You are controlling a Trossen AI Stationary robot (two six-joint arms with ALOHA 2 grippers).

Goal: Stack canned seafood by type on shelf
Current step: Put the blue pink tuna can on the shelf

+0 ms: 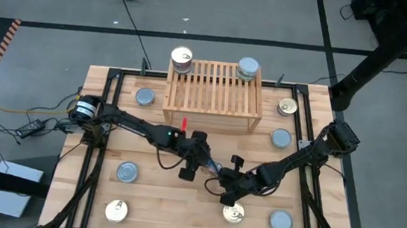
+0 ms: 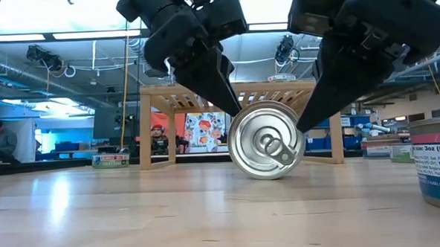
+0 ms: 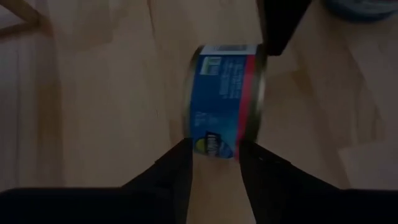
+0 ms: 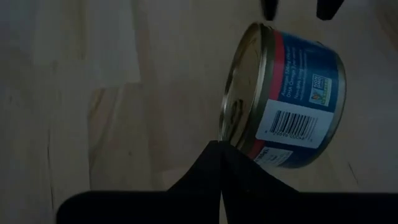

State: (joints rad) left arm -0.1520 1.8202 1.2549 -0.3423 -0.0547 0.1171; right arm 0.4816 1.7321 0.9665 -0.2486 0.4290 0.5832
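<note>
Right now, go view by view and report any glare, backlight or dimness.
Low view: bright ceiling lights silhouette both arms, and the tin on edge glints. Both wrist views are dim; the label reads clearer in the right one. High view: evenly lit over the shelf.

— anything readable from here?
— the short round tin with the blue and red paper label [image 2: 437,162] at the table edge says "3oz (85g)" and "total".
— the tin standing on its edge?
— a barcode, print too small.

Shiny metal tin [image 2: 266,140] with glossy paper label; smooth pale wooden tabletop [image 2: 135,216].
</note>
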